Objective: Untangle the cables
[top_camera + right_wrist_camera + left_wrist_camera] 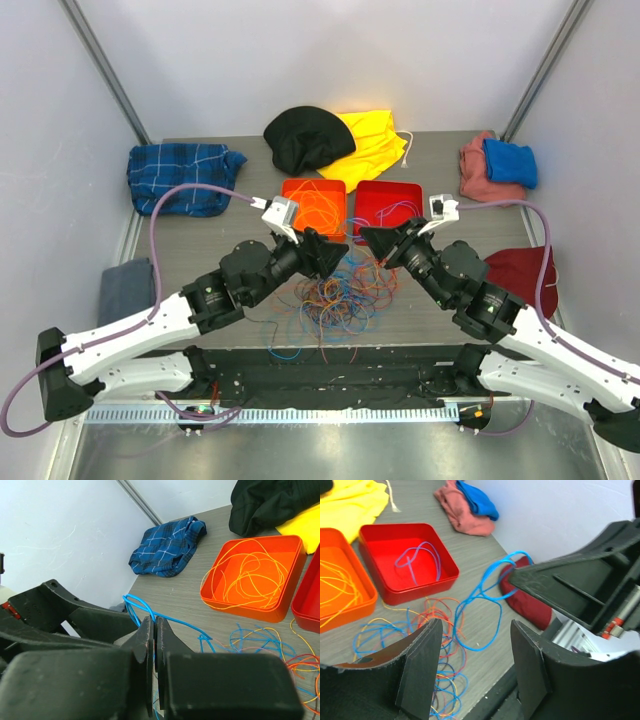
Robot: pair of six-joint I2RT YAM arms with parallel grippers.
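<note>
Grey wood-grain table [200, 240], enclosed by white walls [300, 50] on three sides. Both arms reach in from the near edge and meet nose to nose over the middle of the surface.

Cables [335, 295]: the main tangle of orange, yellow, blue, purple and red wires lies loose on the table just in front of two trays and beneath the two grippers. The orange tray [313, 182] holds a coil of orange wire. The red tray [388, 184], just to its right, holds a single purple loop [417, 560].

Right gripper [155, 625]: jaws clenched, pads pressed together. One blue cable [484, 582] is pinched at the tip. From there it hangs in open loops down to the tangle.

Left gripper [477, 627]: jaws parted with a clear gap. Nothing is clamped between the fingers [420, 670]. The blue cable shows through the gap but lies beyond it, and contact cannot be confirmed. The tip sits near the right gripper's tip, and the two are apart.

Other items, all around the table edges and well apart from the tangle:
- blue plaid cloth [185, 175], far left
- black cloth [305, 135], far centre, overlapping a yellow cloth [375, 150]
- pink cloth [478, 175], far right, with a blue cloth [510, 162] on it
- dark red cloth [520, 270], right edge
- grey cloth [125, 290], left edge
</note>
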